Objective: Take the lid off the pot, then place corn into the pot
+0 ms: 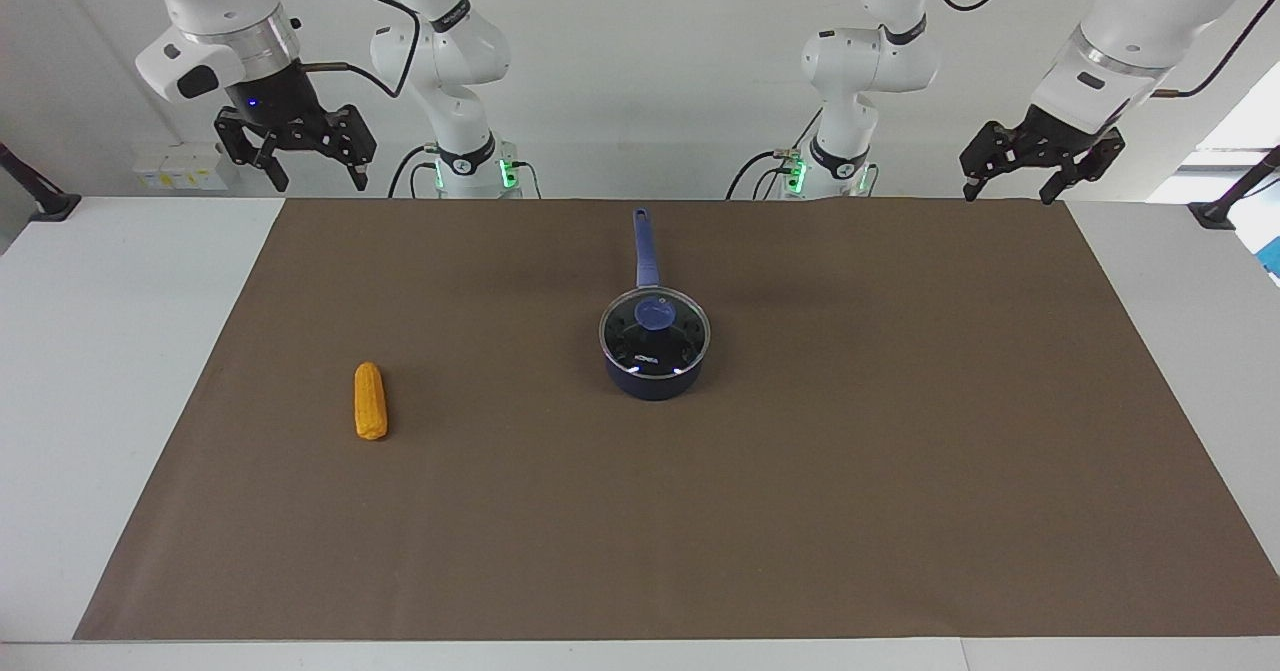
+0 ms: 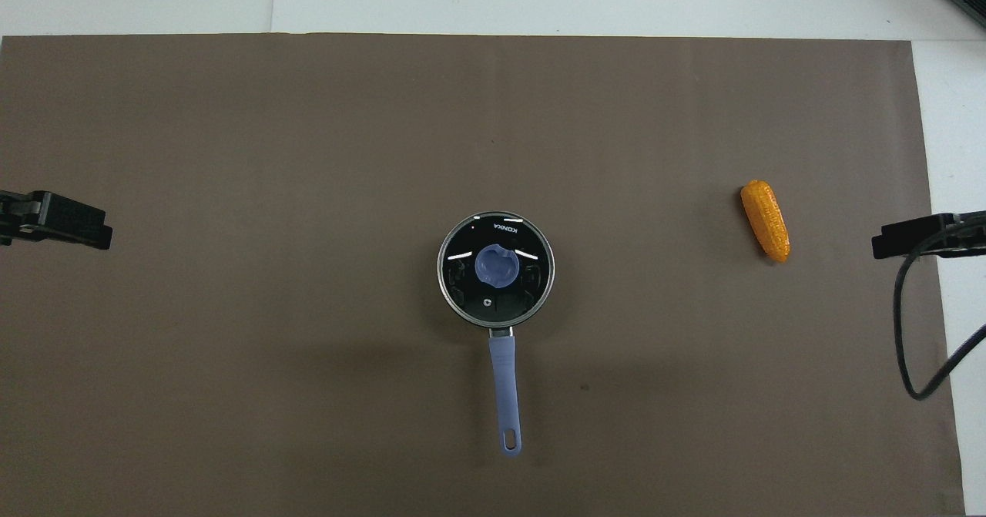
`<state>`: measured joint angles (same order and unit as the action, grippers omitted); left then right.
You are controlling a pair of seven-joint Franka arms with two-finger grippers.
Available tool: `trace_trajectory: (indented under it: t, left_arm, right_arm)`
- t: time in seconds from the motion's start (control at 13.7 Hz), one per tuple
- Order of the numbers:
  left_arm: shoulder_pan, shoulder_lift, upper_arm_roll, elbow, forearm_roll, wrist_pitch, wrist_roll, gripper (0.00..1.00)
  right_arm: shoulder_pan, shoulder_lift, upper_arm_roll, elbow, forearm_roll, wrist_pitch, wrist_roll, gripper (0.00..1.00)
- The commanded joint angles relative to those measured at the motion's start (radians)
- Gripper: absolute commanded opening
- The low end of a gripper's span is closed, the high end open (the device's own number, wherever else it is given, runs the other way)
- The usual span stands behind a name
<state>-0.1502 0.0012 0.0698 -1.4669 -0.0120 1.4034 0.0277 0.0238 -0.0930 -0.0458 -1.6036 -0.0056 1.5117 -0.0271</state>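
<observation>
The pot point(image 1: 655, 383) stands in the middle of the brown mat, its long blue handle point(image 2: 504, 386) pointing toward the robots. The glass lid point(image 1: 680, 336) with its blue knob point(image 1: 655, 313) sits closed on it; the lid also shows in the overhead view point(image 2: 462, 286). The corn point(image 1: 370, 401) lies on the mat toward the right arm's end, slightly farther from the robots than the pot; it also shows in the overhead view point(image 2: 765, 220). My right gripper point(image 1: 318, 183) is open and empty, raised over the mat's right end. My left gripper point(image 1: 1007, 194) is open and empty, raised at the other end.
The brown mat point(image 1: 900, 451) covers most of the white table point(image 1: 100, 351). A black cable point(image 2: 909, 332) hangs by the right gripper point(image 2: 917, 236). The left gripper's tip point(image 2: 69, 220) shows at the overhead view's edge.
</observation>
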Motion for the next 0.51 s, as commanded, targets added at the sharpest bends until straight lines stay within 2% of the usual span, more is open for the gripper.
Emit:
trace_trajectory:
  t: [0.0,0.44]
  left_arm:
    - [-0.012,0.01,0.008,0.023,0.014,-0.008,0.015,1.0]
    - [-0.003,0.003,0.008,0.013,0.01,-0.009,0.008,1.0]
  right_arm:
    - [-0.007,-0.002,0.003,0.005,0.018,-0.01,0.003,1.0]
    - [-0.007,-0.002,0.001,0.005,0.018,-0.01,0.003,1.0]
